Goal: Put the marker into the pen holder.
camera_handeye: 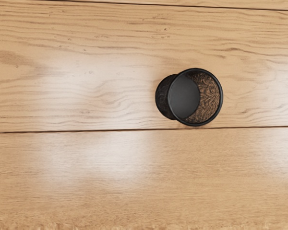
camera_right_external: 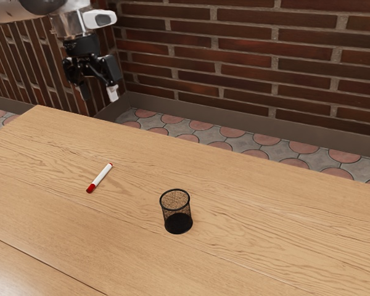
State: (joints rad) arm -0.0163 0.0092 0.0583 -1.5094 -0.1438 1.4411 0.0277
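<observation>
Marker (camera_right_external: 101, 176) on the bench (camera_right_external: 246, 203), outside the pen holder (camera_right_external: 178, 223).
My end effector (camera_right_external: 98, 94) is open, its two fingers spread apart, held up high to the exterior view's left of the pen holder; my wrist view looks down through the holder's round black rim to its dark base. The white marker lies flat, apart from the holder on the exterior view's left, its larger red end toward that view's lower left. The mesh holder stands upright.
</observation>
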